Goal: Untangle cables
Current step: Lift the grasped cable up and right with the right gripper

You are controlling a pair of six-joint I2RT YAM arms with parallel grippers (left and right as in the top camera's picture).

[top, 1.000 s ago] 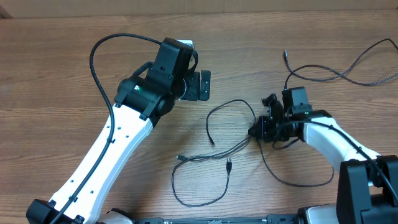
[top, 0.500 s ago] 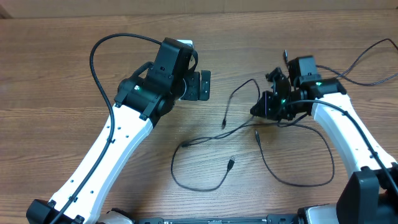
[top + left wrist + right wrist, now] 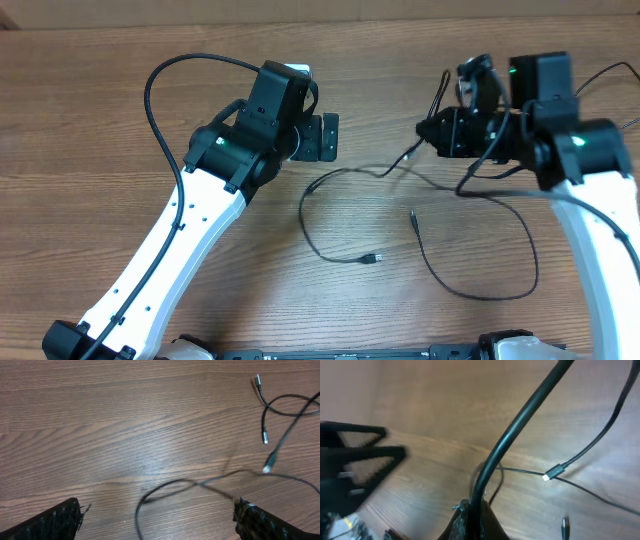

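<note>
Thin black cables (image 3: 372,259) with small plugs loop loosely toward the surface's (image 3: 100,120) right edge. The right tool (image 3: 430,131) pinches one strand; the left tool (image 3: 325,138) gapes wide.

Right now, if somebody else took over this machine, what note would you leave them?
The left gripper is open and empty above the wooden table.
The right gripper is shut on one of the thin black cables; the rest loop across mid-table.
Done: loops partly spread out.
Left: strands cross beside the right gripper; pull them apart.
</note>
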